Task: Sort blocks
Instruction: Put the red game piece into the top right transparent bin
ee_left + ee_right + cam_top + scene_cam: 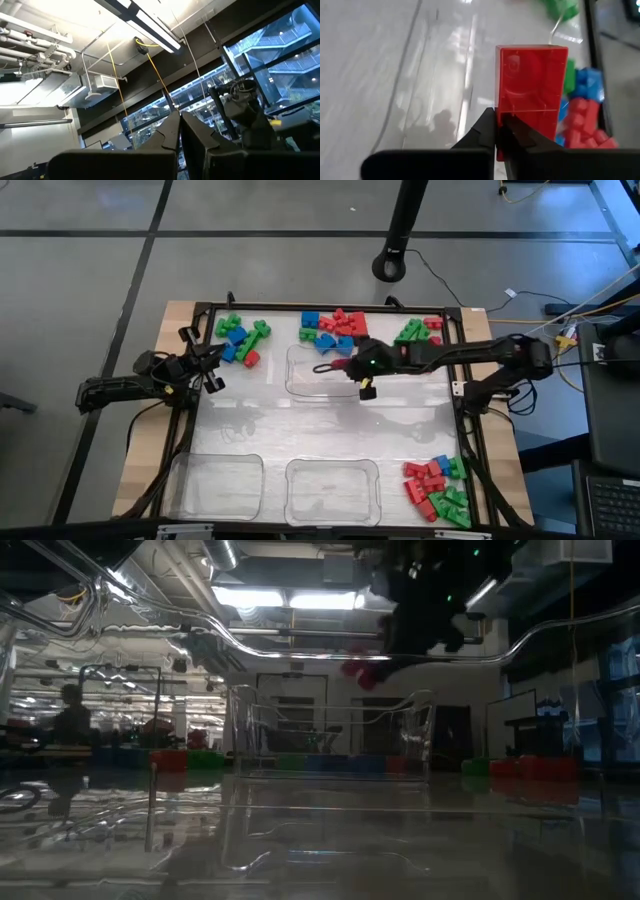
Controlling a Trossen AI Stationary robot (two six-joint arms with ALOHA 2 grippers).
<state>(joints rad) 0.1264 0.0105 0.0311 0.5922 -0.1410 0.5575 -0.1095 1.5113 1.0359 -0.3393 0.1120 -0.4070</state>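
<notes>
My right gripper point(337, 367) reaches from the table's right to its far middle and is shut on a red block point(531, 90). It hangs over the clear tray point(300, 385) at the far middle. The low view shows the red block point(362, 671) in the air under the dark gripper. My left gripper point(213, 383) waits at the table's left edge, shut on nothing, its fingers point(172, 131) pointing up toward the ceiling. Piles of red, green and blue blocks lie at the far left point(240, 340), far middle point(330, 330), far right point(420, 332) and near right point(437, 490). My right gripper pinches the red block between its two fingers at the edge nearest the wrist point(501, 112). The fingers come from the table's right, slanting down. The block is lifted clear, above the far tray, and stands out beyond the fingertips with a broad face toward the wrist camera.
Two more clear trays stand at the near edge, one at the left point(215, 485) and one in the middle point(332, 490). A dark frame point(460, 420) borders the white work surface. Bare surface lies across the table's middle.
</notes>
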